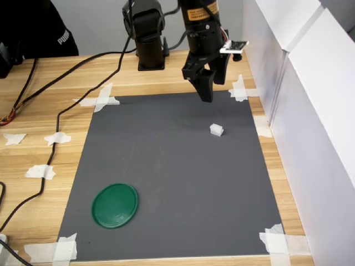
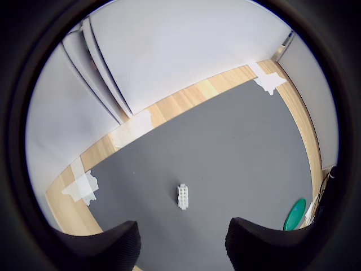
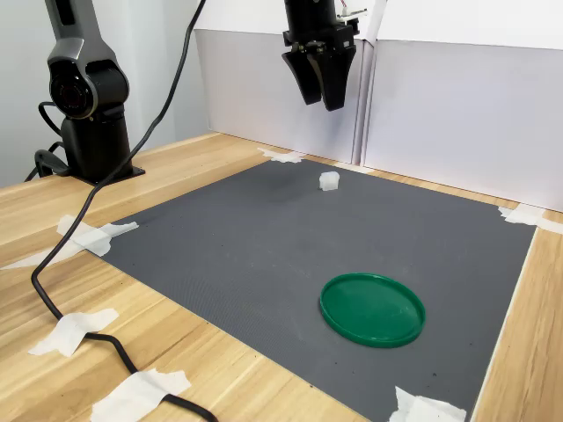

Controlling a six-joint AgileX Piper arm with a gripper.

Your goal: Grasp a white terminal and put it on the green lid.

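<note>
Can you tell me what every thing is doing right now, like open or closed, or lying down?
End effector: open, empty, up in the air above the mat.
White terminal: lying on the grey mat, not held.
Green lid: lying flat on the mat, nothing on it.
Mat: flat, corners taped to the wooden table.

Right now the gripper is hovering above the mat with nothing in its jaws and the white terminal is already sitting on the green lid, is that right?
Not quite. The white terminal is not on the green lid; it lies on the bare grey mat, well apart from the lid, as the first exterior view shows. The rest holds: the gripper hovers above the mat with nothing in its jaws.
</note>
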